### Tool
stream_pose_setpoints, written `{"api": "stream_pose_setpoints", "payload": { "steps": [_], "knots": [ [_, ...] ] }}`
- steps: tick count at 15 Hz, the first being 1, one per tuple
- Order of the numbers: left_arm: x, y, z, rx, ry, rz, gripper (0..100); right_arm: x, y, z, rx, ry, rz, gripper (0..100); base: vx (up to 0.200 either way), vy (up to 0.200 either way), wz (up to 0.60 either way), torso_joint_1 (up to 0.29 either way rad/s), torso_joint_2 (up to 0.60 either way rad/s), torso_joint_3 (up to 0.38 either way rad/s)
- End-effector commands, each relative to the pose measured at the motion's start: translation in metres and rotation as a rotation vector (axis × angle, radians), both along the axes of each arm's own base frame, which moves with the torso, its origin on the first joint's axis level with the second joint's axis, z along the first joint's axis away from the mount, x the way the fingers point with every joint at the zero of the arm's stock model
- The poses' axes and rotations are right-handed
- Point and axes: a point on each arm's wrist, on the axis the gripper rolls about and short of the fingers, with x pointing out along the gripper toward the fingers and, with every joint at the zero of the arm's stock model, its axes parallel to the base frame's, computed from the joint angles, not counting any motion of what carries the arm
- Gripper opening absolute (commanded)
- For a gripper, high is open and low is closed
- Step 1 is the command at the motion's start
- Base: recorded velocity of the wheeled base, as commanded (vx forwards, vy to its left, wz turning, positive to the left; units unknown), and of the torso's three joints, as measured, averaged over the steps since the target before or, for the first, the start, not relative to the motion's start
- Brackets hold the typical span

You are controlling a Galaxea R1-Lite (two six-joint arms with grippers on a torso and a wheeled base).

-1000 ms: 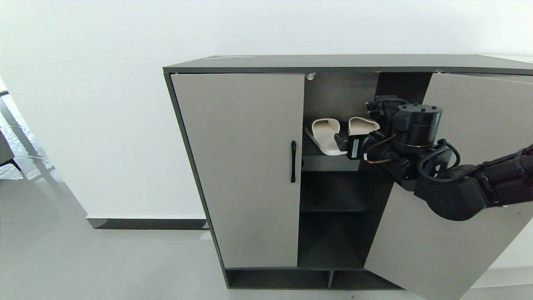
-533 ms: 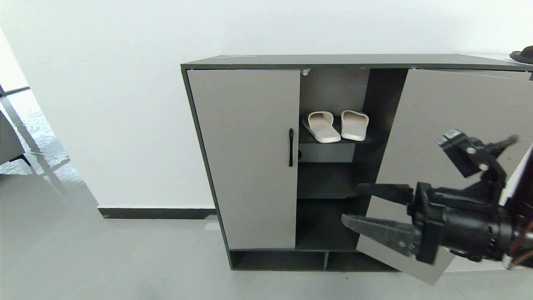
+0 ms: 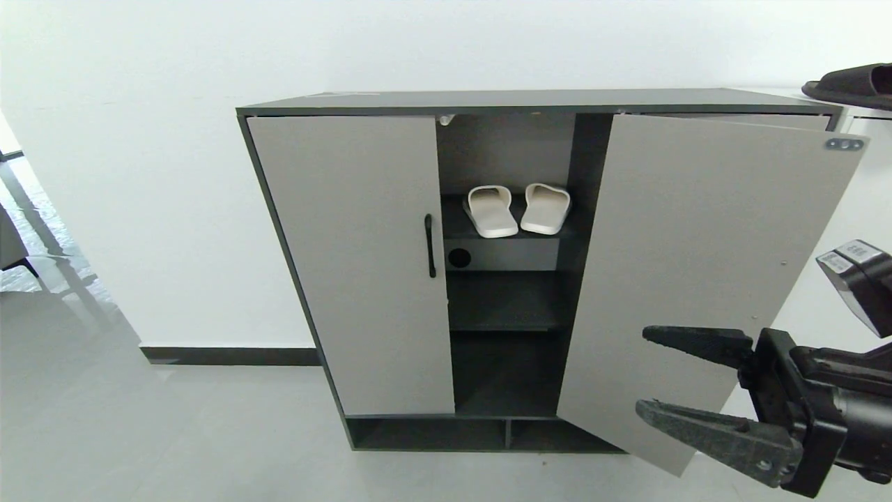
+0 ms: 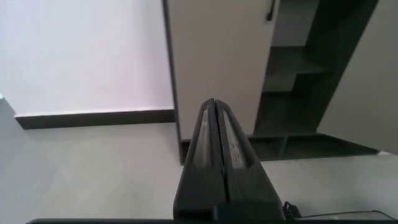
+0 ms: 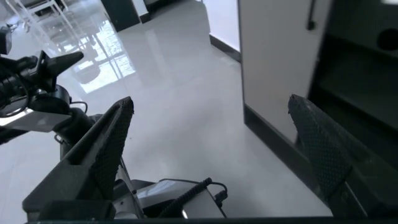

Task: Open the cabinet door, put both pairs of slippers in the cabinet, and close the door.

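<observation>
At centre of the head view, the cabinet [image 3: 529, 99] has its right door [image 3: 697, 279] open, white slippers [image 3: 492, 213] on its upper shelf [image 3: 454, 224], a dark slipper [image 3: 850, 82] at upper right; lower right, the right end effector [image 3: 641, 371] gapes empty. Left wrist view: left end effector [image 4: 214, 109] clenched, empty. Right wrist view: fingers [image 5: 112, 143] spread wide.

The dark slipper [image 3: 849, 82] on top of the white cabinet [image 3: 529, 101] beside the open one was cut off by the head view's right edge, so its far end could not be told. The closed left door [image 3: 348, 265] hid that half of the shelves, and the open right door [image 3: 697, 265] covered the right side. The right gripper [image 3: 641, 371] ran off the frame's corner behind its fingers. In the left wrist view the door handle [image 4: 270, 9] was clipped at the frame's edge.
</observation>
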Motion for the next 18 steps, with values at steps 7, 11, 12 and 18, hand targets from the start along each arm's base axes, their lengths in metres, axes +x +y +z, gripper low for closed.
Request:
{"api": "stream_pose_setpoints", "payload": {
  "steps": [7, 11, 12, 18],
  "knots": [
    [0.0001, 0.0, 0.0, 0.001, 0.001, -0.001, 0, -0.0013, 0.0015, -0.0012, -0.003, 0.004, 0.013, 100, 0.0, -0.2, 0.0, 0.002, 0.0, 0.002],
    [0.0001, 0.0, 0.0, -0.001, 0.001, 0.001, 0, -0.002, 0.0038, -0.0024, -0.007, 0.008, 0.026, 100, 0.0, -0.2, 0.0, -0.001, 0.0, 0.004],
    [0.0001, 0.0, 0.0, -0.001, 0.001, -0.001, 0, -0.0011, 0.0051, -0.0038, -0.011, 0.014, 0.029, 100, 0.0, -0.2, 0.0, 0.007, 0.01, 0.002],
    [0.0001, 0.0, 0.0, -0.001, 0.001, -0.001, 0, -0.0004, 0.0066, -0.0064, -0.021, 0.019, 0.034, 100, 0.0, -0.2, 0.0, 0.001, 0.0, 0.002]
  ]
}}
